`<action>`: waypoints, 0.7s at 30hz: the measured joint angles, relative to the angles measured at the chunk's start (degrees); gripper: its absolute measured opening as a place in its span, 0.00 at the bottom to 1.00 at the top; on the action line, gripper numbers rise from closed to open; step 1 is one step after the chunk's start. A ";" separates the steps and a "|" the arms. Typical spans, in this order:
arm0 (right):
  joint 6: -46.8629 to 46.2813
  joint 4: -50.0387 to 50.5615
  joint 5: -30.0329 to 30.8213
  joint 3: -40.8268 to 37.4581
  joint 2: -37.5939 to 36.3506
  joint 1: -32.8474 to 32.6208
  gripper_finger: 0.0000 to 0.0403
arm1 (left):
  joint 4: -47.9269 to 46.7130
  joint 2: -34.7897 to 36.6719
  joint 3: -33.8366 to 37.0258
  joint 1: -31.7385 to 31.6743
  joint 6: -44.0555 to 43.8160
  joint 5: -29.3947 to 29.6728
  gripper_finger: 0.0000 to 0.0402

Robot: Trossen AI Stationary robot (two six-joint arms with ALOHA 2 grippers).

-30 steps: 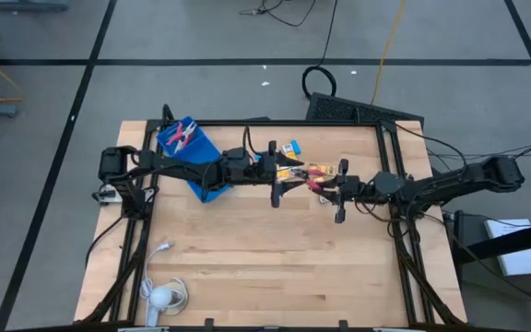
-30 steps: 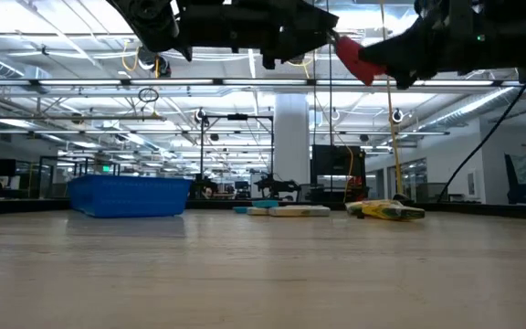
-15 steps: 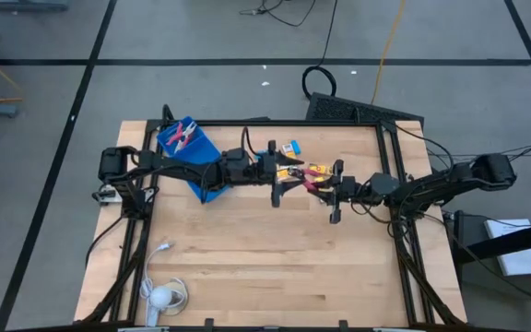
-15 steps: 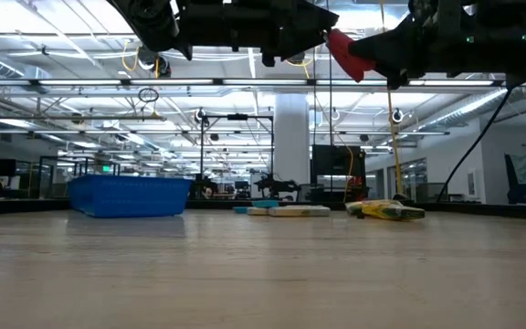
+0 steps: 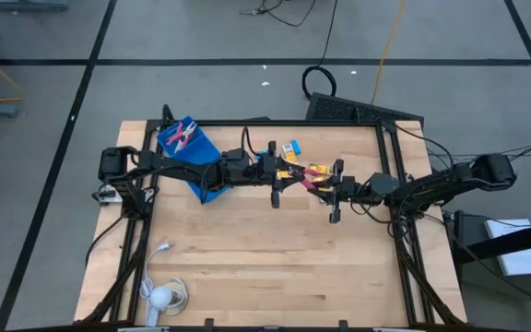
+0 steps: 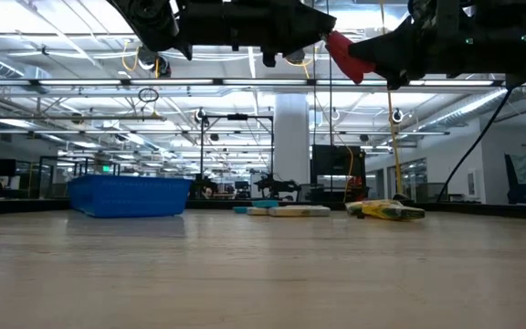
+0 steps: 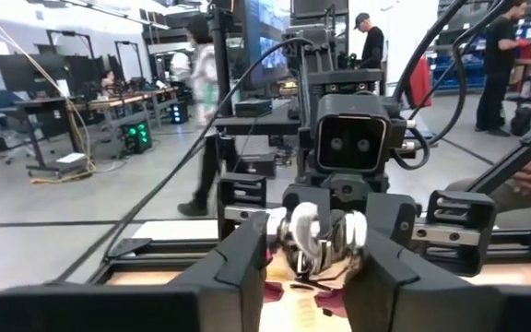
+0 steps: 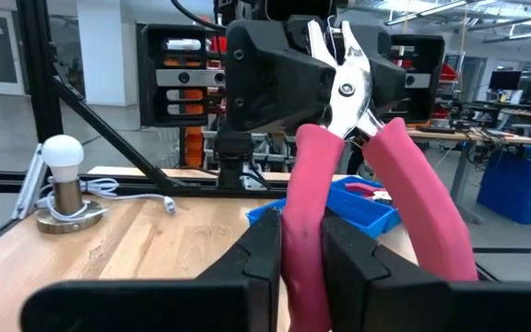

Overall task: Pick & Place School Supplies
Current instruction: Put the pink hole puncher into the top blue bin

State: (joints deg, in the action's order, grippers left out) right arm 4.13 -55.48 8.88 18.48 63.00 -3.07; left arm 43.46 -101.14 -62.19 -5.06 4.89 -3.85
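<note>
Since a second ago the right tool (image 5: 325,188), clamping the pink-handled metal pliers (image 8: 339,166), has shifted slightly toward the left tool (image 5: 279,178); in the low view the pink handles sit a little farther left and higher.

Bright, even overhead light from ceiling strips (image 6: 80,82) floods the room, casting only soft shadows on the wooden table (image 5: 247,249), while the near tabletop blurs in the low view and both wrist views' closest parts go soft.
</note>
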 joint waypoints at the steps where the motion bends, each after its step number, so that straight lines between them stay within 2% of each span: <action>1: -0.21 0.00 0.00 0.00 -0.02 0.00 0.10 | -0.09 0.01 0.00 -0.04 -0.40 -0.18 0.25; 5: -0.87 0.26 0.00 0.02 -0.02 0.00 0.11 | -0.04 0.02 0.00 -0.06 -0.55 0.27 0.26; 13: -7.29 1.90 0.15 0.15 -0.04 1.21 0.40 | -0.35 0.79 0.00 -0.21 -1.12 3.15 0.27; 21: -9.91 5.62 0.02 0.13 -1.01 2.93 0.53 | -4.89 2.30 -0.04 -1.17 -3.13 6.93 0.26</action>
State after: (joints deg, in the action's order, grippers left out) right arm -5.78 -49.87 8.91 18.61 61.99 -0.14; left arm 38.57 -98.84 -62.24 -6.23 1.75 3.07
